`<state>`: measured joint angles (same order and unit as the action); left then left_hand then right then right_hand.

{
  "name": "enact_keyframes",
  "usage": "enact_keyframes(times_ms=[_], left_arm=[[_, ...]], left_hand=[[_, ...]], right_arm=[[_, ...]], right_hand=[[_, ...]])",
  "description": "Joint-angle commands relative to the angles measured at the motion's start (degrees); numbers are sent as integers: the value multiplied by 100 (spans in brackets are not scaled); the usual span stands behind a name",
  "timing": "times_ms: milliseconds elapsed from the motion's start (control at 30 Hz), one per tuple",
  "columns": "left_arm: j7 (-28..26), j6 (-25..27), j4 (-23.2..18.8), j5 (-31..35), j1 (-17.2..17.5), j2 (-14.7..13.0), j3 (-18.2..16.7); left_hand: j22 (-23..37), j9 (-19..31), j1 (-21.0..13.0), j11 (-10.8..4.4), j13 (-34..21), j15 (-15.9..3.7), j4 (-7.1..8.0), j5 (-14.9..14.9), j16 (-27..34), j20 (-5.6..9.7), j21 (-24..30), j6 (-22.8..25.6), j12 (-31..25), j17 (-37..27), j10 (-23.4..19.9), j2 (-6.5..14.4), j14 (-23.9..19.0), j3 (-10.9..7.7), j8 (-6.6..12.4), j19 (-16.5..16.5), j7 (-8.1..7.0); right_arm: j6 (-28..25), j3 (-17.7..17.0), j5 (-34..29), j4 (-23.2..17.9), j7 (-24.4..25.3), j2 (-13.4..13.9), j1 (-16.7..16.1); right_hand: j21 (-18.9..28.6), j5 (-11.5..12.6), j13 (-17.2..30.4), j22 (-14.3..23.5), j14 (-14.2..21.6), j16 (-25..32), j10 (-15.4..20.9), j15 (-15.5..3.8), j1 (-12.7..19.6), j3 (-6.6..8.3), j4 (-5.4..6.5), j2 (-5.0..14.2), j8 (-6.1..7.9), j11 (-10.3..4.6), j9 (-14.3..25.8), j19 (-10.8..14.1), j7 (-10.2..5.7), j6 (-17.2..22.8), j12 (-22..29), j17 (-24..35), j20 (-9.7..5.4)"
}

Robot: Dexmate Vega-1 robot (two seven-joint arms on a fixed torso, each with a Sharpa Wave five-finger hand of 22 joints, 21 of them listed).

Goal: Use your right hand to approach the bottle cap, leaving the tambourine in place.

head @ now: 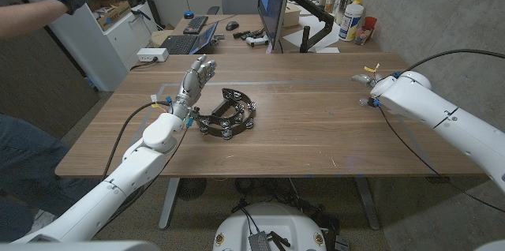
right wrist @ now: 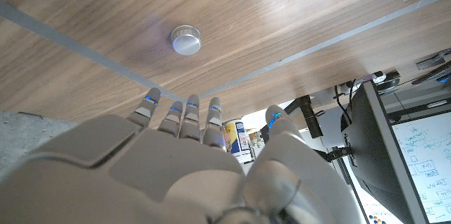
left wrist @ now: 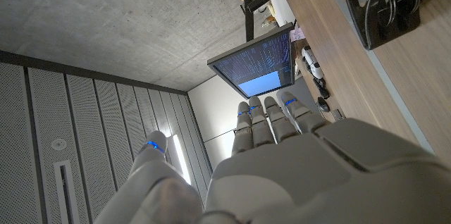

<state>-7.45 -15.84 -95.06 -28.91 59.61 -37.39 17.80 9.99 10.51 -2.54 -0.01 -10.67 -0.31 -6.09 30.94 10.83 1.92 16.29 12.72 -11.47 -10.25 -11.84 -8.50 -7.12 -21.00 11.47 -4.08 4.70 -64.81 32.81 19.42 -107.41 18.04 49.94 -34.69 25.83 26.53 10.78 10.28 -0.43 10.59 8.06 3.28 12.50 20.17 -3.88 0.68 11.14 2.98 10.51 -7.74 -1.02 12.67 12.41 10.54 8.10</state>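
Wood-grain table, round metal bottle cap

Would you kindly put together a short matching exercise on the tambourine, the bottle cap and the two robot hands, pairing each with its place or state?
Things:
1. tambourine
2. bottle cap
3. left hand
4. right hand

Places or states:
A. small silver disc on the bare wood, ahead of the fingers in the right wrist view
B. raised, fingers extended, holding nothing
C. black, lying on the table beside the left wrist
D. near the table's far right part, holding nothing

Pairs: 1-C, 2-A, 3-B, 4-D
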Motion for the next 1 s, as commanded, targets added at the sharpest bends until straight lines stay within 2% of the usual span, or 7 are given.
enact_keyframes(times_ms=[33, 333, 567, 1000], left_arm=[[153, -83, 188, 58, -105, -16, 66], [204, -73, 226, 22, -173, 3, 84], [293, -139, 318, -5, -223, -15, 69], [421, -232, 500, 48, -306, -79, 80]], left_hand=[[22, 32, -33, -17, -12, 18, 1, 30, 33, 184, -9, 40, -34, -19, -48, 11, -58, 24, 36, -38, -9], [23, 32, -37, -16, -12, 18, -2, 36, 31, 180, -23, 48, -33, -19, -53, 14, -58, 36, 35, -40, -14], [23, 33, -40, -16, -12, 18, -4, 42, 30, 167, -35, 51, -34, -19, -60, 16, -59, 46, 34, -41, -15], [24, 33, -46, -16, -12, 26, -7, 51, 27, 163, -56, 57, -30, -20, -57, 22, -59, 63, 32, -41, -8]], right_arm=[[-222, 129, -102, 141, 60, -195, 179], [-478, 184, -149, 102, 112, -255, 294], [-642, 281, -196, 202, 194, -437, 397], [-531, 387, -258, 490, 240, -623, 478]], right_hand=[[-16, 25, 28, 7, -16, 5, -26, 24, 58, 19, -31, -32, -7, 11, 33, -2, 0, 0, 14, 10, 53], [-35, 26, 29, 9, 12, 21, -33, 36, 56, 6, -43, -46, -4, 12, 34, 20, 1, -8, 16, 12, 70], [-45, 26, 30, 9, 18, 24, -41, 38, 54, 1, -47, -51, -9, 2, 34, 24, 3, -29, 15, 13, 79], [-72, 29, 31, 11, 20, 26, -46, 30, 48, -11, -55, -56, -7, 7, 35, 38, -2, -44, 18, 15, 82]])
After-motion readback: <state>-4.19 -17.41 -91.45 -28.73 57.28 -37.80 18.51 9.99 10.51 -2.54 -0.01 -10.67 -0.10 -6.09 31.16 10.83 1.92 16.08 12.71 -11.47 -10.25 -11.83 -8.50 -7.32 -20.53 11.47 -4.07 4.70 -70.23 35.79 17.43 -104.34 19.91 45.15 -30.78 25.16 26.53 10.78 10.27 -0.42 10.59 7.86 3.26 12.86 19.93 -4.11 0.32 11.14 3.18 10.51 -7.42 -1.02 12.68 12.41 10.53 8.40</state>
